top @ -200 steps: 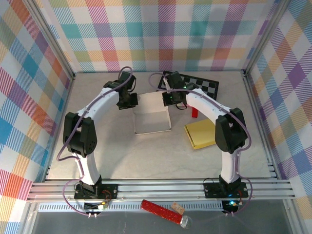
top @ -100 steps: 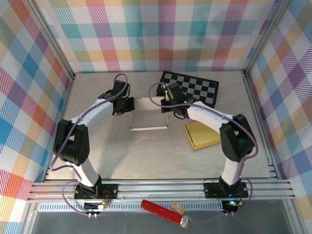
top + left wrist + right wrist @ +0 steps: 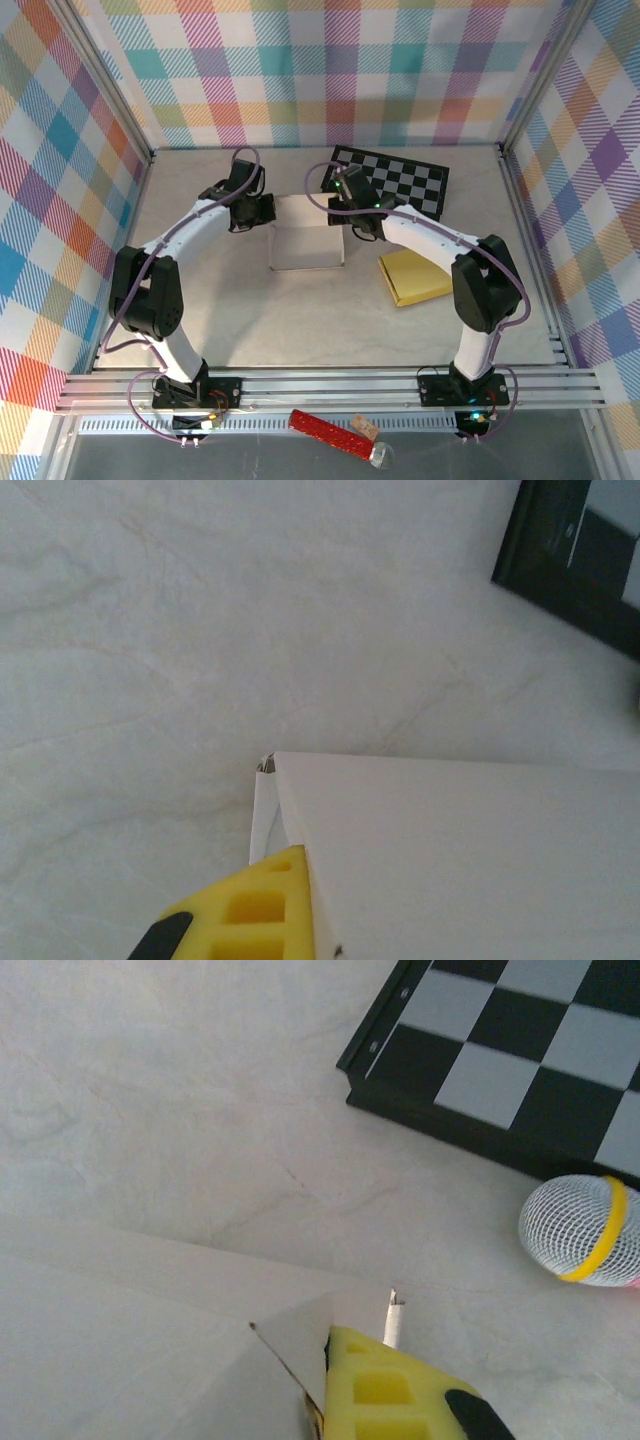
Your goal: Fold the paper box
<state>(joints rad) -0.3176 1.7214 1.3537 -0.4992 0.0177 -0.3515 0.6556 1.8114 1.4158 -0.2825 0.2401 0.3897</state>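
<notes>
Pinching the far left corner of the paper box (image 3: 308,235), the left tool (image 3: 266,212) is clamped tight on its thin wall. The right tool (image 3: 346,214) is clamped likewise on the far right corner. The white box stands mid-counter (image 3: 220,300) between them, near a checkerboard (image 3: 400,182) and a yellow pad (image 3: 415,276). A mesh ball (image 3: 575,1230) with a yellow band lies just beside the checkerboard.

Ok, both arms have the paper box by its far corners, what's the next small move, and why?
Probably draw the left arm and right arm toward the near edge together, evenly. Each arm's jaws are shut on a far corner of the paper box, so uneven pulling could skew the fold.
</notes>
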